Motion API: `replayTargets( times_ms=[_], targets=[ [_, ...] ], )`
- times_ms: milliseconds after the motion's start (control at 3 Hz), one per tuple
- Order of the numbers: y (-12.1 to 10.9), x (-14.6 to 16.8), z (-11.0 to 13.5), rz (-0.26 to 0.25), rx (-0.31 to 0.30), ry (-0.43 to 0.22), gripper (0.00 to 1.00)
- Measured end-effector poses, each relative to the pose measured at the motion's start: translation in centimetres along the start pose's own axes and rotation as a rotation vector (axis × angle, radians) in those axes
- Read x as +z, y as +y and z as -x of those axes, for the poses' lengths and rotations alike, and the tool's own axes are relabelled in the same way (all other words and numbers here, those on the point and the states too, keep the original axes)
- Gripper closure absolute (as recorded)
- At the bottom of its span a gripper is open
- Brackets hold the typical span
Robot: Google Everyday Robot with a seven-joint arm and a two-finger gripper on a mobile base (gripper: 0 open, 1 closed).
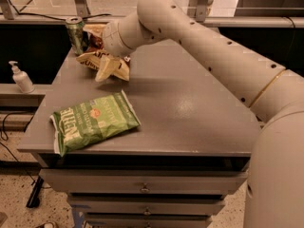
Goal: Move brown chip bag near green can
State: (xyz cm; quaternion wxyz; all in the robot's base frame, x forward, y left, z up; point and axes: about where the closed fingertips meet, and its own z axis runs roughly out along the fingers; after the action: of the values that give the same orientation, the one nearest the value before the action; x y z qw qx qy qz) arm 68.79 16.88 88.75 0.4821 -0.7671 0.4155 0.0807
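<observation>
- Grey counter (190,113) carries the brown chip bag (90,60) at its far left corner, just beside the green can (75,34). Whether bag and can touch I cannot tell.
- The bag sits crumpled and part raised, dark end toward the can and cream lettered end toward the middle of the counter.
- The claw (110,60) is down at the bag, under the arm's wrist. Whether it is clamped on the bag or apart cannot be told.
- By the look of it the bag is light, soft and puffy. Its film will buckle and slide, and the chips inside will crush under a hard squeeze.
- The best hold is likely a pinch on the crimped end seam or a raised fold, not across the fat middle.
- The can is slim and upright, so a dragged bag could tip it.
- With the bag this close to the can, the task looks nearly done.
- A green chip bag (95,121) lies near the front left edge, and a white pump bottle (21,78) stands on a ledge to the left.
</observation>
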Motion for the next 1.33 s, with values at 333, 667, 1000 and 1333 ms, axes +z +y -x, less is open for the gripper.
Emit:
replayTargets(
  times_ms=[333, 667, 1000, 1333],
  targets=[
    [-1.1, -1.8, -1.6, -0.040, -0.004, 0.046, 0.00],
    [-3.7, -6.8, -4.9, -0.127, -0.001, 0.154, 0.00],
    [-7.4, -13.8, -8.5, -0.241, 0.006, 0.289, 0.00],
    [-11.3, -23.0, -11.3, -0.400, 0.035, 0.420, 0.00]
  ],
)
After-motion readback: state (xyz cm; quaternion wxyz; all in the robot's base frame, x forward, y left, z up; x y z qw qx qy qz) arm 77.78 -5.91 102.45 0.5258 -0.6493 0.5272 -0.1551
